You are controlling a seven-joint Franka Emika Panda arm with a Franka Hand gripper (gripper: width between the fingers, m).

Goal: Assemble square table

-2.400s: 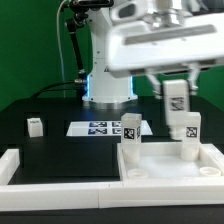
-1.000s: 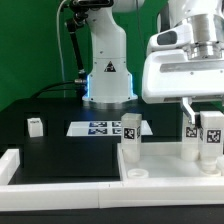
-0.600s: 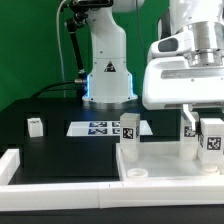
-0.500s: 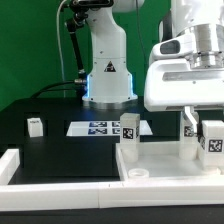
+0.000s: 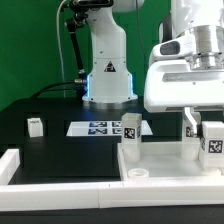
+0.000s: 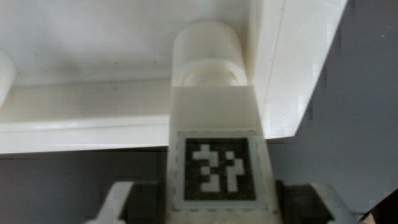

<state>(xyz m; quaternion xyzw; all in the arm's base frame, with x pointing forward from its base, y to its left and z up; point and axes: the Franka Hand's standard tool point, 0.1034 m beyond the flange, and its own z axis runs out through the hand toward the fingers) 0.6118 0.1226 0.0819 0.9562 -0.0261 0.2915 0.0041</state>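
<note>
Starting nearest in the exterior view: low white wall (image 5: 60, 186) along six o'clock, out of harm's way. Just behind, at five o'clock, square slab (image 5: 165, 168) lying flat on the black table (image 5: 60, 145). Over its three o'clock corner, gripper (image 6: 210, 203) closed partway onto an upright leg (image 5: 212, 143), with fingers (image 6: 118, 200) pressing either side of the tagged face, tight against the raised rim. Could jam or go in crooked if lowered a little off the hole or out of plumb. Could scrape the rim and shove the slab across the table. Could slip in so narrow a grip if twisted hard. Might also bump the second leg (image 5: 189, 130) standing just beyond, toward one o'clock of the slab, and less likely the third leg (image 5: 130, 131) at eleven o'clock. Farther back, marker board (image 5: 100, 128) at ten o'clock and a spare leg (image 5: 35, 125) at nine o'clock, well apart and safe. Hard to judge contact between the held leg's foot and the slab, masked by the leg itself in the wrist view. No sight of any hole beneath. Second leg half covered by the gripper. Impossible to confirm full seating of either standing leg.
</note>
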